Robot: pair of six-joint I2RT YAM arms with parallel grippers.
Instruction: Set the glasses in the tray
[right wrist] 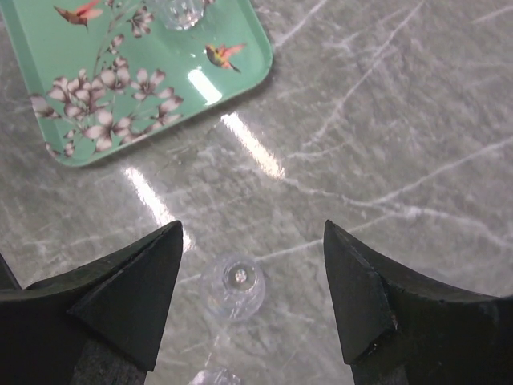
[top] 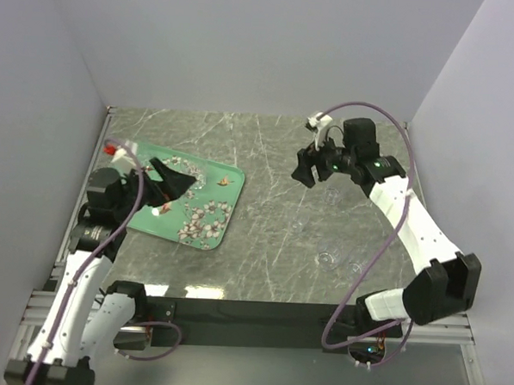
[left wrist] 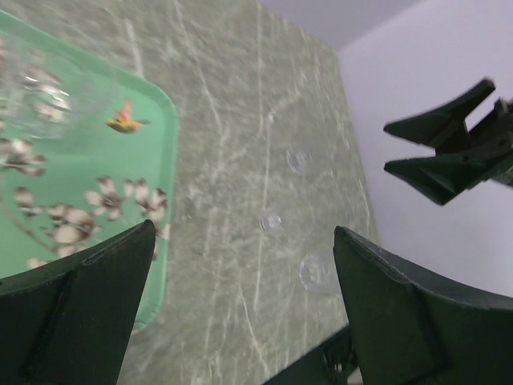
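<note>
The mint-green tray (top: 206, 217) lies at the left of the table. My left gripper (top: 178, 187) hangs open and empty over it. A clear glass (right wrist: 180, 11) stands in the tray and shows faintly in the left wrist view (left wrist: 36, 95). Clear glasses stand on the marble to the right: one (top: 327, 258), another (top: 355, 268), a faint one (top: 330, 195). My right gripper (top: 306, 171) is open and empty above the table. In its wrist view a glass (right wrist: 233, 285) stands below and between the open fingers (right wrist: 252, 233), apart from them.
The grey marble table (top: 268, 150) is walled by pale panels at the back and both sides. A black rail (top: 259, 312) runs along the near edge. In the left wrist view three glasses (left wrist: 271, 222) stand right of the tray (left wrist: 96, 168), and the right gripper (left wrist: 437, 152) shows.
</note>
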